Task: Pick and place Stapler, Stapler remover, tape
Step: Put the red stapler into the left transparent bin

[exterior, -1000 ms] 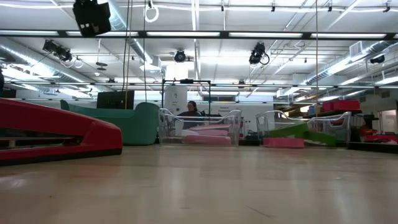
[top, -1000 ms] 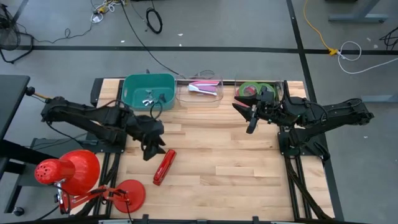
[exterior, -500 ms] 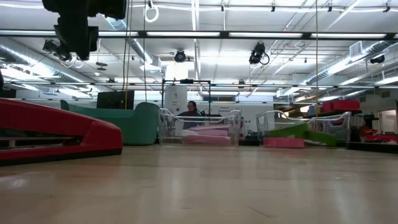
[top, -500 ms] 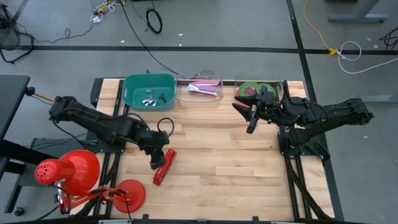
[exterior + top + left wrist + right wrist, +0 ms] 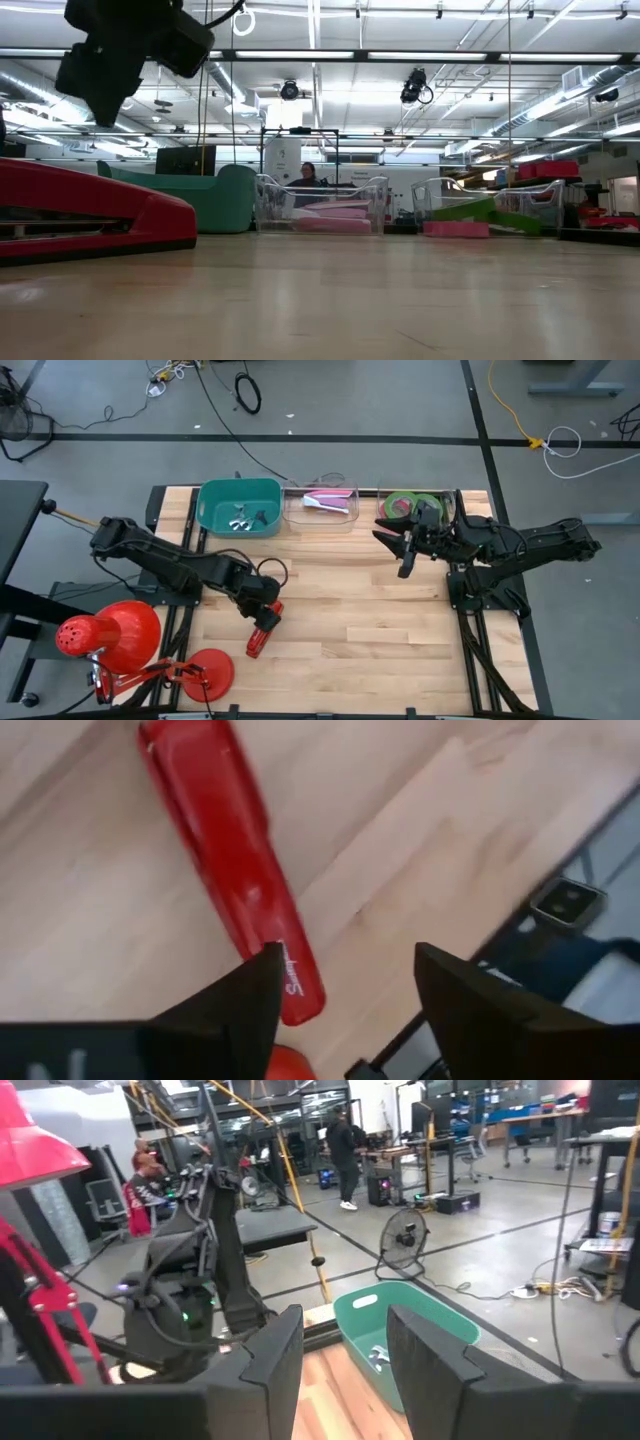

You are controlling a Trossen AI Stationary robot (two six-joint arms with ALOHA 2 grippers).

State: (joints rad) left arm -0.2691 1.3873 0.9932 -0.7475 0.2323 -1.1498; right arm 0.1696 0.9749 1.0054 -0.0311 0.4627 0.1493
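High view: the wooden table carries three bins along its far edge, a teal bin holding small metal pieces, a clear middle bin with pink items, and a clear bin on the right holding the tape rolls, green and red-pink. The left arm reaches across so that the left gripper hangs directly over the upper end of the red stapler, which lies flat on the boards toward the table's left front. In the left wrist view the fingers are spread wide with nothing between them, and the stapler lies lengthwise ahead of them. The right gripper waits near the tape bin, parted and empty. The stapler looks rigid, fairly heavy for its size, with a smooth glossy shell that could slide between pads; its hinged top may give under pressure. I would close across the narrow width near mid-length, squeezing the two long sides, so it lifts level.
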